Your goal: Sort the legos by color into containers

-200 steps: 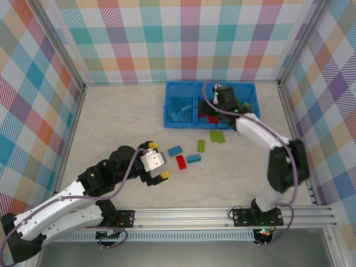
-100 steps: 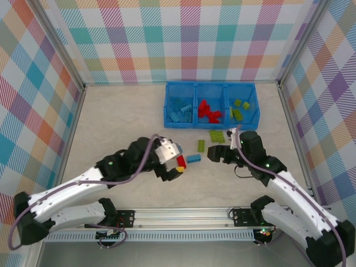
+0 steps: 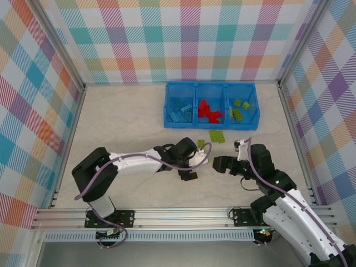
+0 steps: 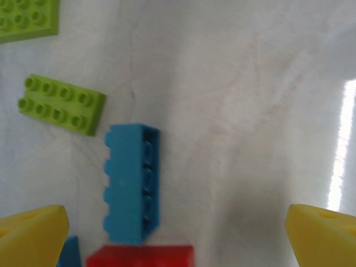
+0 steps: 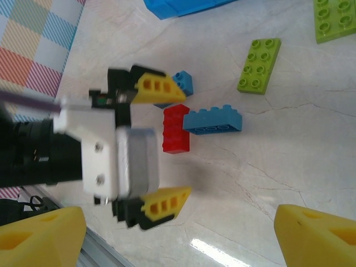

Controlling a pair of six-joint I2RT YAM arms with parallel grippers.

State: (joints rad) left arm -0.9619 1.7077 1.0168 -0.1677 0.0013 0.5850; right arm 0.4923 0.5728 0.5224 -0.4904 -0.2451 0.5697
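Here the left arm [image 3: 128, 162] reaches low across the table [image 3: 122, 117] toward its middle. The left gripper [image 3: 194, 164] is spread wide and grips nothing. Seen from its own wrist, a small blue brick [image 4: 70, 253] sits just beside one yellow fingertip. A longer blue brick [image 4: 133, 183] lies on its side in the gap, nearer that same fingertip. One end of it rests against a red brick [image 4: 140, 256]. Beyond these, toward the tray, lie a green brick [image 4: 61, 104] and a flat green plate [image 4: 28, 19], each apart from the others.

The blue tray [image 3: 166, 105] stands at the back of the table. Its left compartment [image 3: 179, 110] holds blue bricks, its middle compartment [image 3: 209, 111] holds red ones, and its right compartment [image 3: 240, 108] holds green ones.

Further right, the right gripper [image 5: 181, 222] hangs well above the table, its fingers wide apart and empty. It points at the left gripper and is near it without touching. The red and blue bricks lie beyond the left gripper's fingertips in the right wrist view.
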